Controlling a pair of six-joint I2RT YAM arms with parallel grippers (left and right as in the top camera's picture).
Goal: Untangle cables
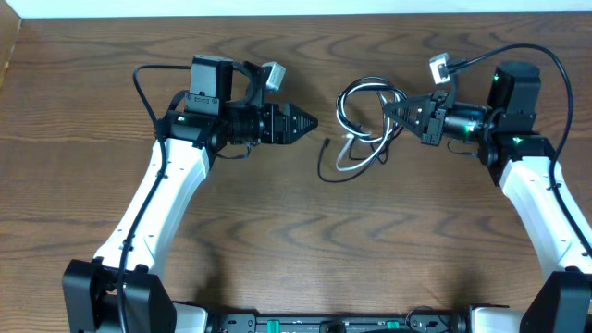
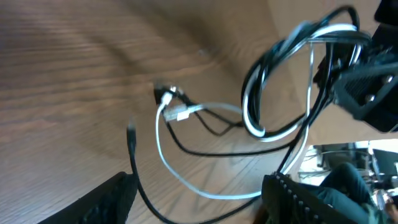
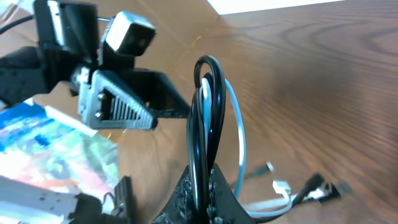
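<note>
A white cable (image 1: 355, 159) and a black cable (image 1: 323, 165) are tangled together at the table's middle. Their coiled loops (image 1: 359, 100) are lifted off the wood, and the tails and plug ends hang above it. My right gripper (image 1: 392, 111) is shut on the loops. The right wrist view shows its jaws (image 3: 205, 190) pinching the black cable (image 3: 200, 118), with the white cable (image 3: 240, 134) beside it. My left gripper (image 1: 303, 123) is left of the cables, apart from them. Its fingers (image 2: 199, 205) are open, with the black tail (image 2: 138, 180) and white tail (image 2: 163, 152) between them below.
The brown wood table (image 1: 277, 250) runs to a pale edge at the back. The white plug (image 2: 178, 114) and a black plug (image 2: 159, 91) hang together above the wood. The right gripper's body (image 2: 367, 81) shows at the right of the left wrist view.
</note>
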